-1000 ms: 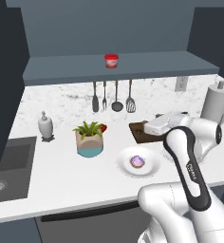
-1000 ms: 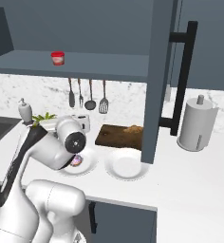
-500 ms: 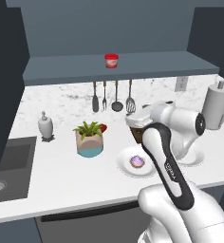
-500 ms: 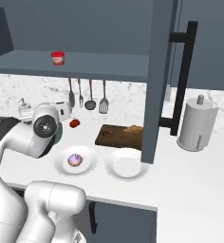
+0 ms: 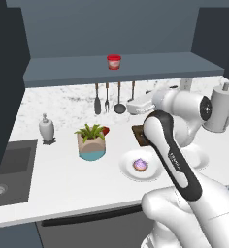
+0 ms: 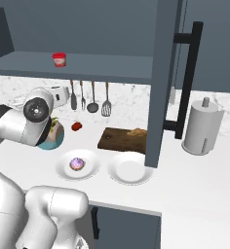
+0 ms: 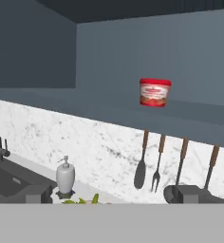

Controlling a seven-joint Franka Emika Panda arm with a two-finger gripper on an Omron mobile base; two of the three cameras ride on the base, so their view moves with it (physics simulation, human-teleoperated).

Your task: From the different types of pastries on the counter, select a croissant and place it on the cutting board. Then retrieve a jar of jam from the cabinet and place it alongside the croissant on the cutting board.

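The red jar of jam [image 5: 114, 61] [image 6: 60, 59] stands alone on the dark shelf of the cabinet [image 5: 136, 68]. In the hand view the jar of jam [image 7: 154, 92] is ahead and above. My gripper [image 5: 132, 105] [image 6: 66, 94] [image 7: 115, 195] hangs open and empty below the shelf, by the hanging utensils. The golden croissant [image 6: 136, 132] lies on the dark cutting board [image 6: 119, 140], next to the open cabinet door. A sliver of the board [image 5: 137, 133] shows behind my arm. The purple-frosted pastry [image 5: 140, 164] [image 6: 78, 164] sits on a white plate on the counter [image 6: 195, 170].
Hanging utensils [image 5: 107, 99] [image 7: 156, 161] line the wall under the shelf. A potted plant [image 5: 91, 140], a small red item [image 6: 76, 126], a soap bottle [image 5: 47, 128] [image 7: 65, 176] and the sink [image 5: 9, 160] lie left. An empty plate [image 6: 130, 168], the open door [image 6: 165, 82] and a paper towel roll [image 6: 202, 127] stand right.
My arm has swung left and up, carrying the open gripper from over the cutting board to the hanging utensils below the shelf. Nothing else moved.
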